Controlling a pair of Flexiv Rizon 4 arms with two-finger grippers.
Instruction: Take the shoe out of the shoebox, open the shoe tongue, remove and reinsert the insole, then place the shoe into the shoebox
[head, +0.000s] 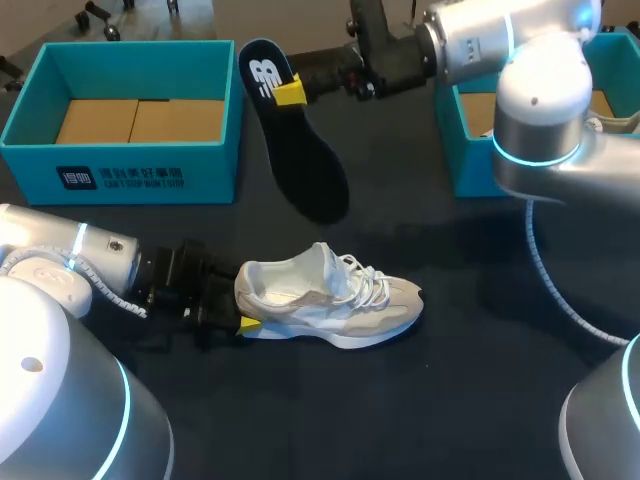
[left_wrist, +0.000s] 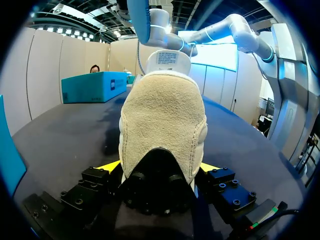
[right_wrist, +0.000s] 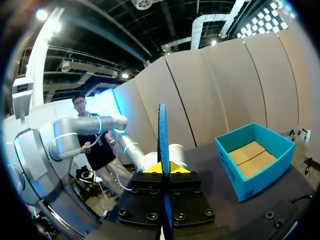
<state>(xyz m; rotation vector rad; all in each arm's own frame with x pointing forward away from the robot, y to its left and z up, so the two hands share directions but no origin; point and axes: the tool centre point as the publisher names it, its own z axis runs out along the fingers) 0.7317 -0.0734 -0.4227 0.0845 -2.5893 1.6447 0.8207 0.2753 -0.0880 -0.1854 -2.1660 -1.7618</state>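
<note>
Two teal boxes stand at the far side of the dark tabletop (head: 470, 400). The left shoebox (head: 120, 160) is open with a brown cardboard floor showing. The right box (head: 468, 160) is largely covered by the right arm (head: 540, 100), which crosses in front of it, so its contents are hard to make out.

The left arm (head: 60, 265) lies low along the near left. The white and beige shoe (head: 330, 300) stands on its sole in the middle of the tabletop, outside both boxes, with its toe pointing right. The dark insole (head: 300, 150) hangs between the two boxes; whether its toe end touches the tabletop I cannot tell.

The left end effector (left_wrist: 161, 167) pinches the shoe's heel from both sides. From above, its far finger is hidden behind the heel. The right end effector (head: 290, 93) is pressed onto the insole near its heel end, and its own camera sees the insole edge on.
</note>
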